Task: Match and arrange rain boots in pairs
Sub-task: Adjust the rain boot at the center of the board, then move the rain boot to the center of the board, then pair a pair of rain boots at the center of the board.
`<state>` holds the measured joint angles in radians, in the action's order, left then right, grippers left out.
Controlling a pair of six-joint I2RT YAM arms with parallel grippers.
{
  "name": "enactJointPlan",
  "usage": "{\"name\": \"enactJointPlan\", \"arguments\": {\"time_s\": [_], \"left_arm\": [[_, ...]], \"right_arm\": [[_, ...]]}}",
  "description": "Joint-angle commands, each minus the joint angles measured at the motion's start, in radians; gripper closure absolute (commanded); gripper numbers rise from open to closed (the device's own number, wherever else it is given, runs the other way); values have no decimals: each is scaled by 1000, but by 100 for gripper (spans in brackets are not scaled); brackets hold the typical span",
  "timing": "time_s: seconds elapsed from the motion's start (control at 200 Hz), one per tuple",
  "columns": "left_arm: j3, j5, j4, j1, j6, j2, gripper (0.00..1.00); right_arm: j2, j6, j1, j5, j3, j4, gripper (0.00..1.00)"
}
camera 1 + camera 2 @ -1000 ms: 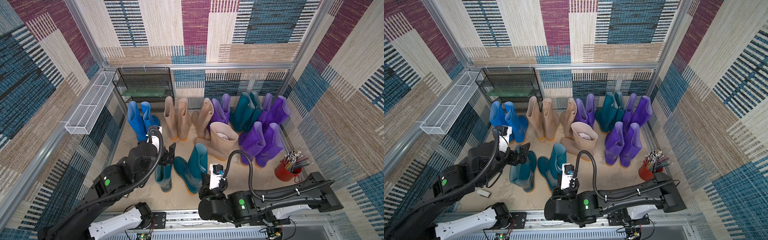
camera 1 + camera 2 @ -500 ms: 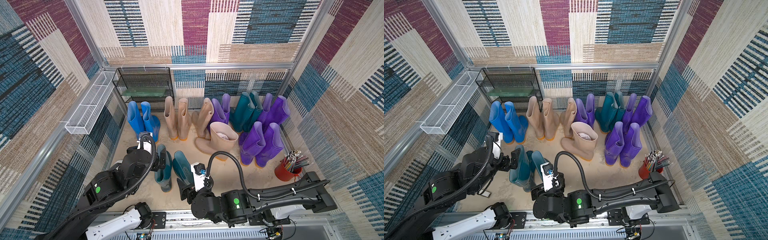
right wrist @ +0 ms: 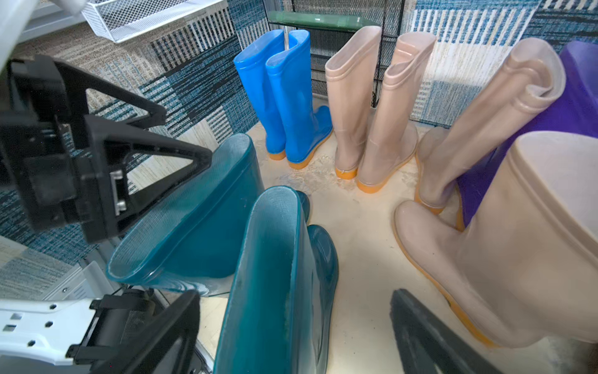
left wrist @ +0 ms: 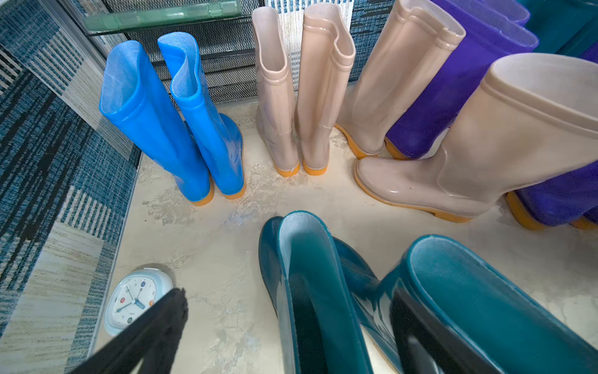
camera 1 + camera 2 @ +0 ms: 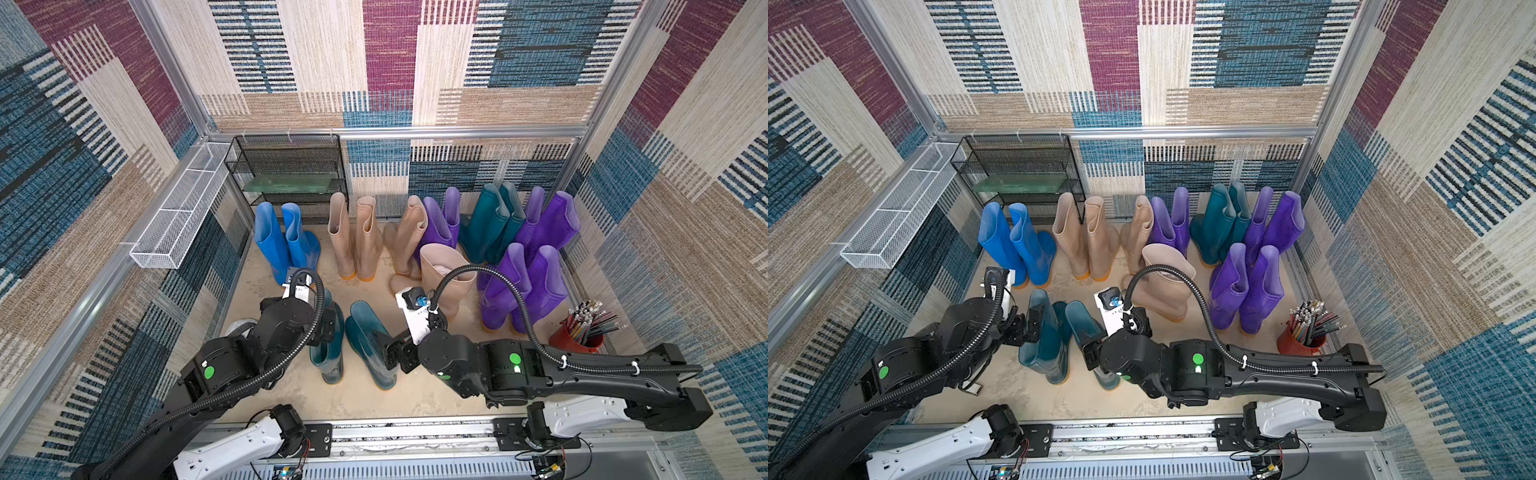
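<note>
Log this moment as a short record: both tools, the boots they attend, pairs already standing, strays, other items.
left tool: open, astride the left front teal boot
right tool: open, astride the right front teal boot
held: nothing; both boots stand side by side
matched pairs: blue pair, beige pair, back teal pair, three purple pairs
strays: tilted beige boot leaning toward a purple pair; sideways beige boot in front of it
other items: black mesh rack, white wire basket, red pencil cup, clock
</note>
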<state>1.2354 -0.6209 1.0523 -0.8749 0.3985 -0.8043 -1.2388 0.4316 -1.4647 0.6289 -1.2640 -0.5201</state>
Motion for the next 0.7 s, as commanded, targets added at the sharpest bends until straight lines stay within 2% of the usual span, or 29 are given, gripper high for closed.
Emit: {"name": "enactJointPlan", "arguments": {"time_s": [0.0,0.26,0.341,0.476,0.691], "left_arm": [[-11,40,31,12,71,-18,0],[-36,130,33,25,144,17,0],[-28,122,46,24,147,17,0],[-8,115,56,25,158,12,0],[-2,91,44,25,159,39,0]], "right_arm": [[38,-53,18,-127,26,30,5],[117,-8,24,-111,83,-8,5],[126,-31,39,-99,97,8,5],[115,-67,124,-168,96,46,5],[113,-103,178,-204,105,113,5]]}}
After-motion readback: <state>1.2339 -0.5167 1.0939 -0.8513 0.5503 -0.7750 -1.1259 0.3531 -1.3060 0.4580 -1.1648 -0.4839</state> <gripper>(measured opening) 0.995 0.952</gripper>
